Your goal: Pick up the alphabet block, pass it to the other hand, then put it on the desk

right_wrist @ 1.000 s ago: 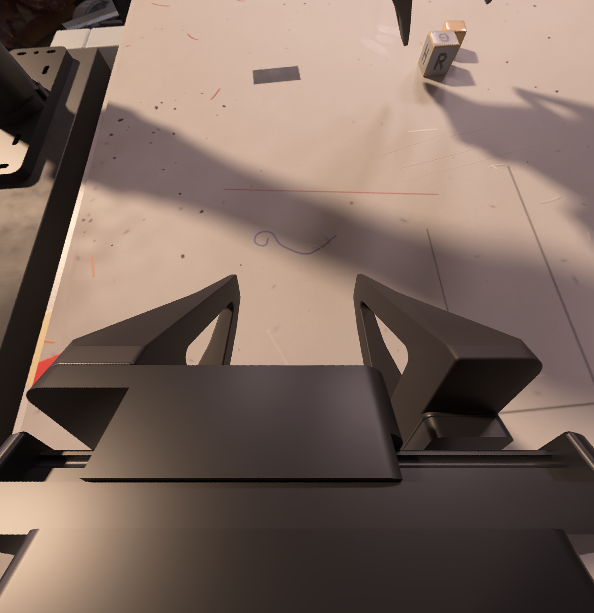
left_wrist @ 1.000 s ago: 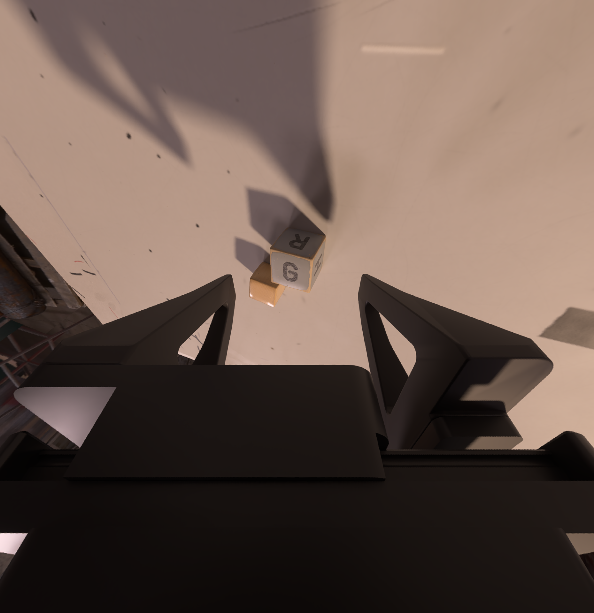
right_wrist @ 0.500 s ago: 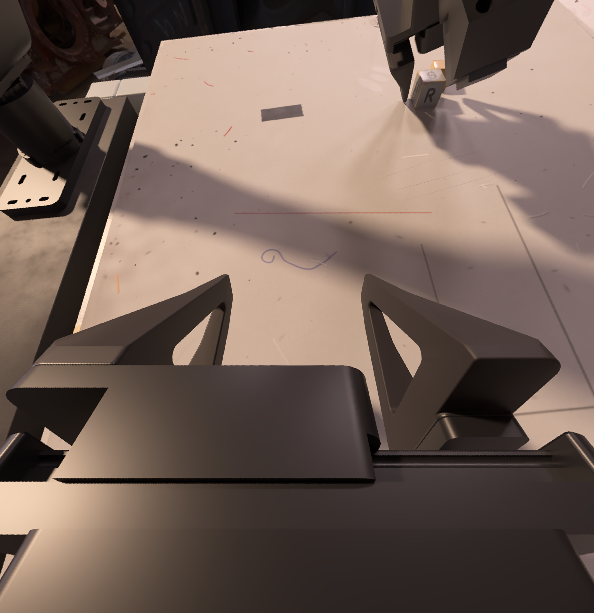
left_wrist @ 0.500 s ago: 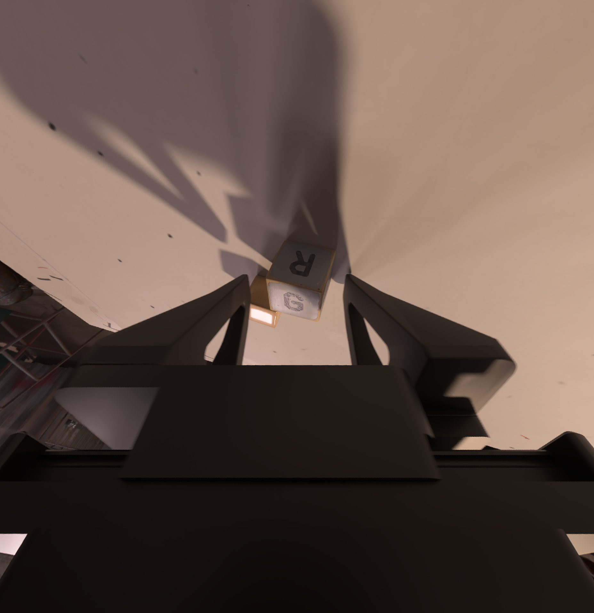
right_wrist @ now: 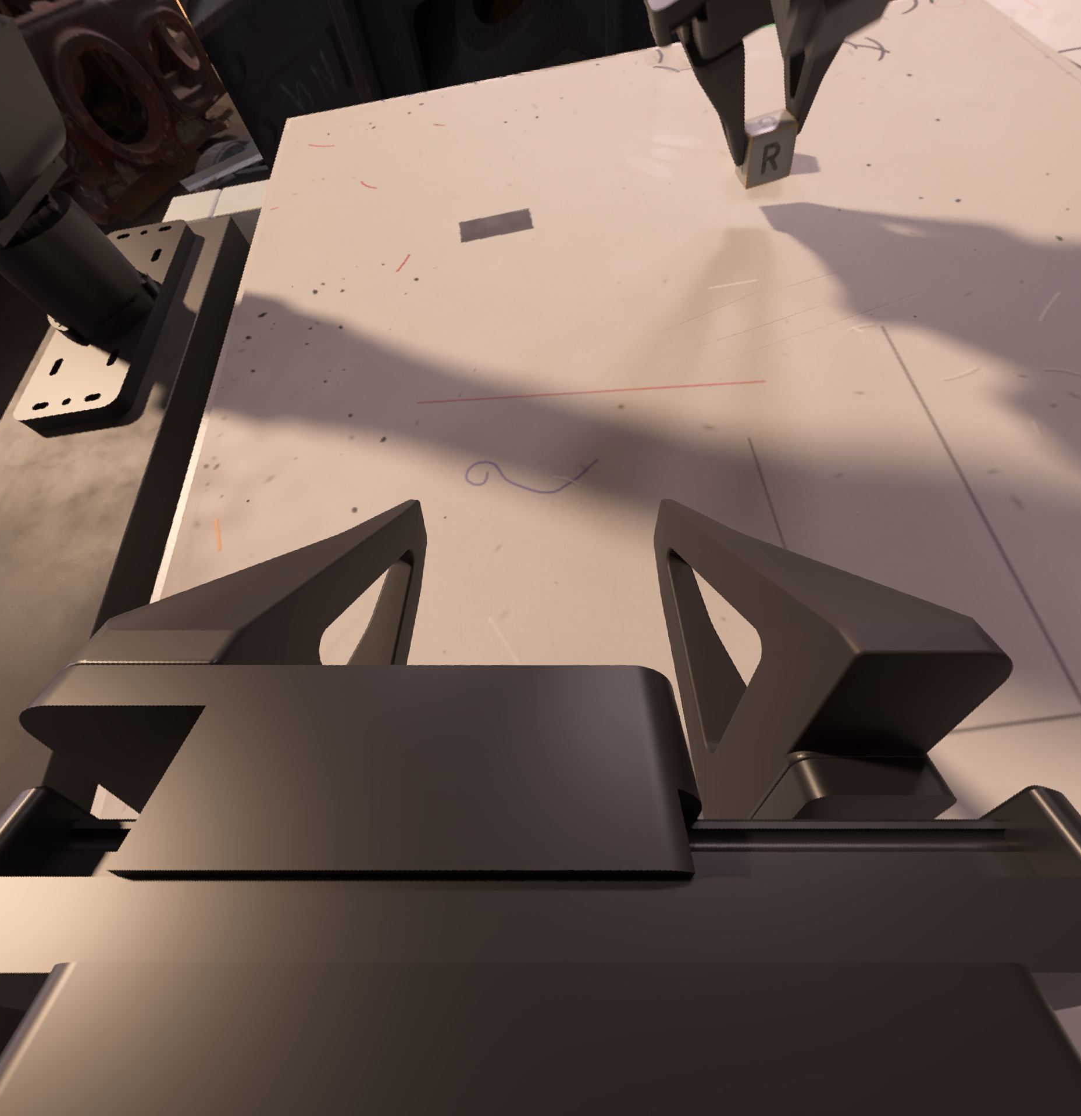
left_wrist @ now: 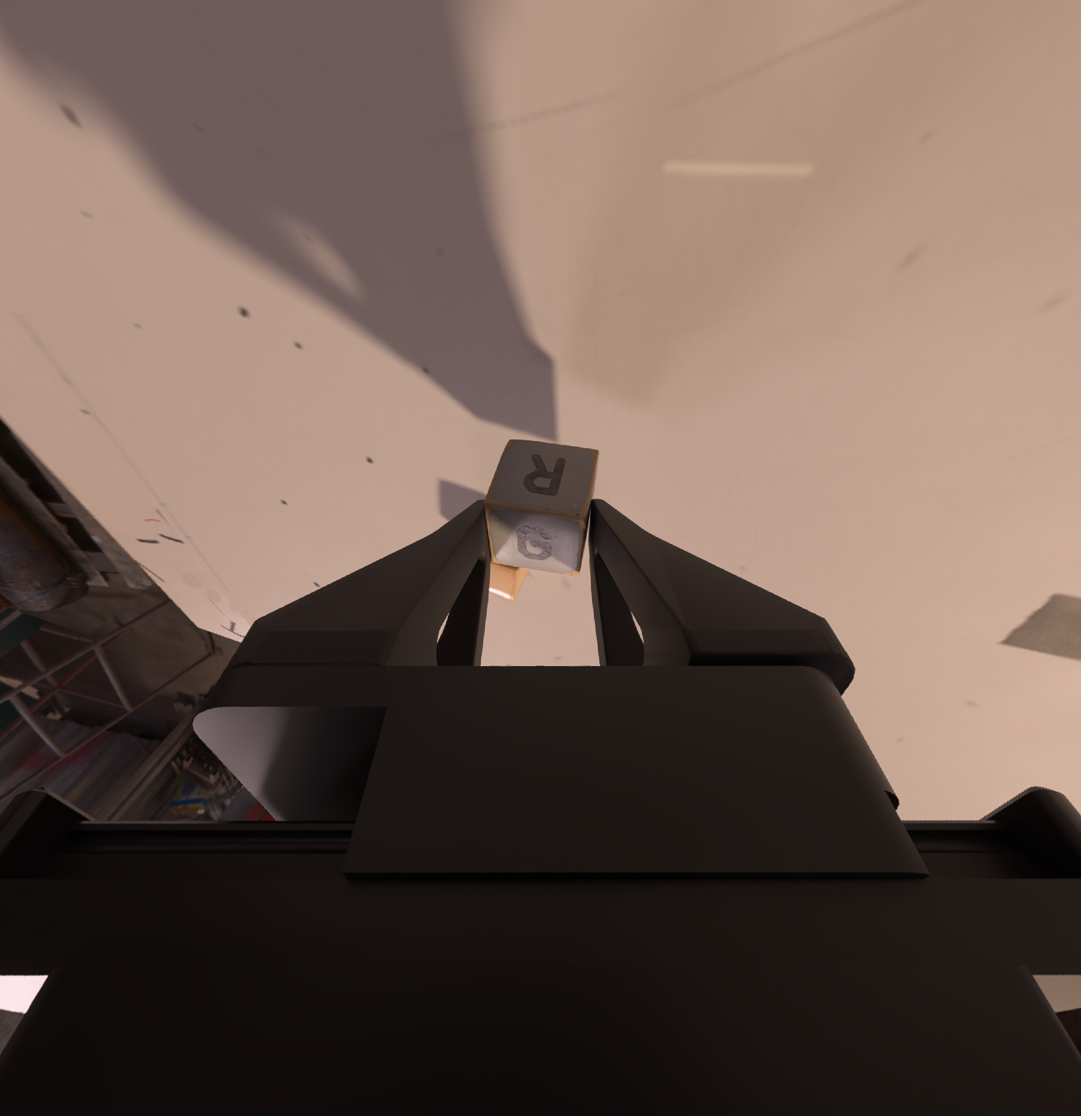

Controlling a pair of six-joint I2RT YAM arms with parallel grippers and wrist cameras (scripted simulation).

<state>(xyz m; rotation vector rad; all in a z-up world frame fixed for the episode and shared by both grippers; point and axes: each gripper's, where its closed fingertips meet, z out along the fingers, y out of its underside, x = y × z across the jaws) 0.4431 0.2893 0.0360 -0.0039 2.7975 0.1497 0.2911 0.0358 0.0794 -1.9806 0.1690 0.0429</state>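
The alphabet block (left_wrist: 541,513), a pale cube with tan edges and a dark letter on each face, is clamped between the fingertips of my left gripper (left_wrist: 538,520). It hangs a little above the beige desk (left_wrist: 828,423). In the right wrist view the same block (right_wrist: 767,156) shows at the far right, held by the left gripper (right_wrist: 765,130) coming down from above. My right gripper (right_wrist: 538,525) is open and empty, low over the near part of the desk (right_wrist: 586,302), far from the block.
A small plain tan cube (left_wrist: 506,584) lies on the desk just under the held block. A grey rectangular patch (right_wrist: 494,224) marks the desk. An arm base on a slotted plate (right_wrist: 72,386) stands off the desk's left edge, with dark clutter behind it.
My left gripper came down around the alphabet block, closed on it and lifted it off the desk, away from the tan cube. My right gripper tilted back, showing more of the far desk.
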